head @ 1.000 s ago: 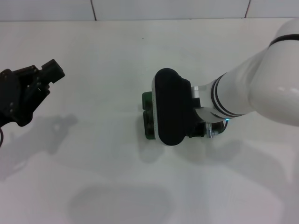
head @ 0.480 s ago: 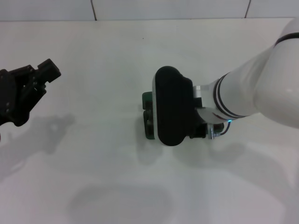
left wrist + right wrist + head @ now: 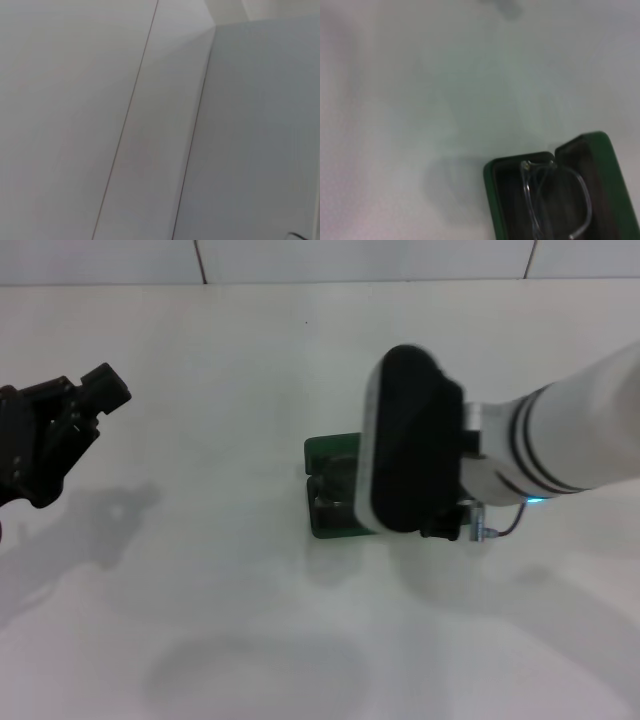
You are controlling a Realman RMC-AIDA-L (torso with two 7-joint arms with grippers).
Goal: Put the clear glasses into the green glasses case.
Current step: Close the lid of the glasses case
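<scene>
The green glasses case (image 3: 333, 453) lies open on the white table near the middle of the head view. In the right wrist view the case (image 3: 491, 200) shows its dark inside, and the clear glasses (image 3: 583, 200) lie in it, folded within the rim. My right arm's black wrist housing (image 3: 410, 440) hangs over the case's right part and hides the right gripper below it. The right wrist view shows none of its fingers. My left gripper (image 3: 85, 405) is parked far to the left, well away from the case.
The white table (image 3: 200, 590) stretches all around the case, with a tiled wall (image 3: 360, 258) at the back. The left wrist view shows only pale wall panels (image 3: 150, 125).
My right arm has lifted and drawn back to the right, uncovering more of the open case. The left arm has barely moved.
</scene>
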